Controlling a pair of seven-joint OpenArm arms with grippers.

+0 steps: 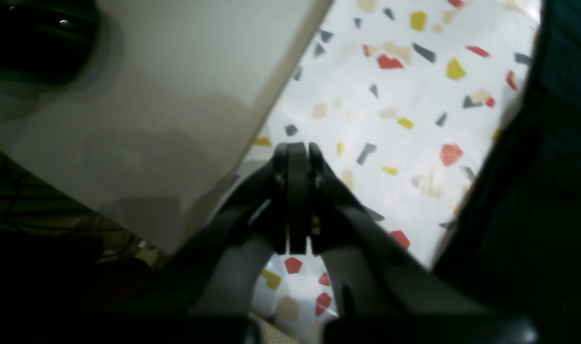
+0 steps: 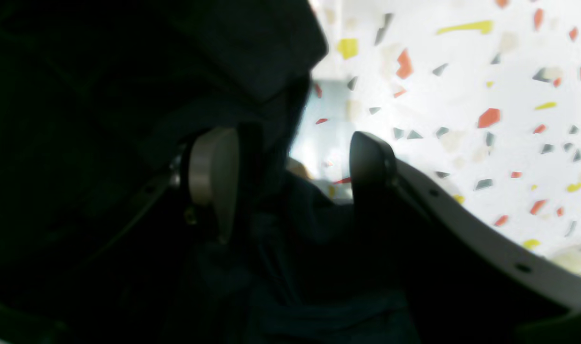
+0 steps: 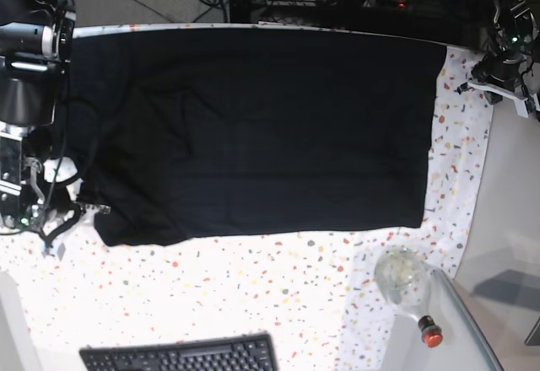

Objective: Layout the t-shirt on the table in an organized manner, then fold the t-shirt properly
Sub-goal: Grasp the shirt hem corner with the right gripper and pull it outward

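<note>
The black t-shirt [image 3: 253, 126] lies spread flat over most of the table [image 3: 253, 278], with a sleeve reaching the left side. My right gripper [image 2: 290, 172] is at that left edge, near the shirt's lower left corner [image 3: 72, 212]. Its jaws stand open with a bunch of dark fabric [image 2: 295, 224] lying between the fingers [image 2: 213, 177]. My left gripper [image 1: 297, 157] is shut with nothing in it, hovering over the flecked cloth by the table's edge. The t-shirt [image 1: 548, 191] is dark at the right of that view. In the base view this gripper [image 3: 506, 84] sits past the shirt's right edge.
A plain grey side surface [image 3: 506, 211] borders the table on the right [image 1: 151, 95]. A clear glass object [image 3: 401, 274] and a red button [image 3: 430, 334] sit at the lower right. A black keyboard [image 3: 181, 358] lies along the bottom edge. Cables crowd the top.
</note>
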